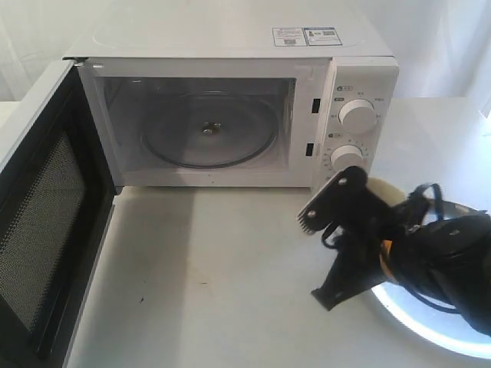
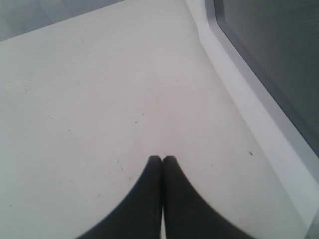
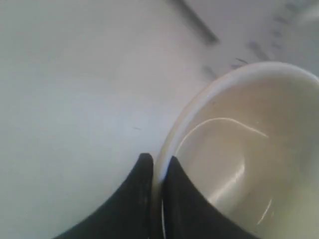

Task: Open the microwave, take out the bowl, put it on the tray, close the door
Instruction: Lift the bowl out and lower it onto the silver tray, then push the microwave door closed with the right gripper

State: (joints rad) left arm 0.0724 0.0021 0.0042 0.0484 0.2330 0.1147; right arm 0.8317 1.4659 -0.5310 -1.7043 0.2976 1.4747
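The white microwave (image 1: 230, 46) stands with its door (image 1: 42, 222) swung wide to the left, black mesh inner face showing. Its cavity holds only the glass turntable (image 1: 211, 130). My right gripper (image 3: 158, 158) is shut on the rim of the cream bowl (image 3: 239, 149), one finger inside and one outside. In the exterior view this gripper (image 1: 345, 211) carries the bowl (image 1: 387, 192) over the far-left edge of the silver tray (image 1: 418, 326) at the front right. My left gripper (image 2: 162, 158) is shut on nothing, over bare table beside the door (image 2: 259, 104); the exterior view does not show it.
Two round knobs (image 1: 357, 115) sit on the microwave's right panel, just behind the right gripper. The open door blocks the table's left side. White table surface (image 1: 215, 268) lies between the door and the tray. My right arm and its cables (image 1: 453, 253) cover much of the tray.
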